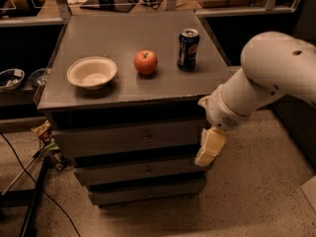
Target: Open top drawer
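Note:
The top drawer (108, 139) is a wide grey flat front with a small round knob (146, 137) at its centre, directly under the cabinet top. It looks closed. Two shorter grey drawers (143, 169) sit stacked below it. My gripper (210, 148) hangs down from the white arm (261, 78) at the right end of the top drawer's front, right of the knob and apart from it.
On the cabinet top (123, 33) stand a white bowl (92, 72), a red apple (146, 62) and a blue soda can (187, 49). Black cables (29, 181) lie on the speckled floor at the left. Dark shelving with bowls (11, 78) stands at far left.

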Robot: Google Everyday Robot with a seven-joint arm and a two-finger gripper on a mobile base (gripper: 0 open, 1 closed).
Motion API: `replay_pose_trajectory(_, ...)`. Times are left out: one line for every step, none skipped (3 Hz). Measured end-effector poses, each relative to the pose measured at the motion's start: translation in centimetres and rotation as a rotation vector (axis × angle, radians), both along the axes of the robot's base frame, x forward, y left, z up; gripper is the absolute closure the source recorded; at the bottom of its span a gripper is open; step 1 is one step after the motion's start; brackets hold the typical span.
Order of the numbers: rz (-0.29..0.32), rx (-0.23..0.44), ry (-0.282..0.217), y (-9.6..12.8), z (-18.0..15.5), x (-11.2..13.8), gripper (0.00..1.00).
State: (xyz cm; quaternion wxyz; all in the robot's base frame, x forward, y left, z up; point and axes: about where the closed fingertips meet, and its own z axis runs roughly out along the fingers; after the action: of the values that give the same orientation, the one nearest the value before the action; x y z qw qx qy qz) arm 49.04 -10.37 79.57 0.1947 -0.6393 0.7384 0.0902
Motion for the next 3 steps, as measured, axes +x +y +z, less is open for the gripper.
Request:
replay_pose_trajectory(0.01,-0.006,0.028,1.7,-3.0,1.7,0.0)
replay_pose_trajectory(0.01,-0.006,0.028,1.7,-3.0,1.7,0.0)
replay_pose_trajectory(-0.021,-0.022,0.019,2.0,-4.5,2.8,0.0)
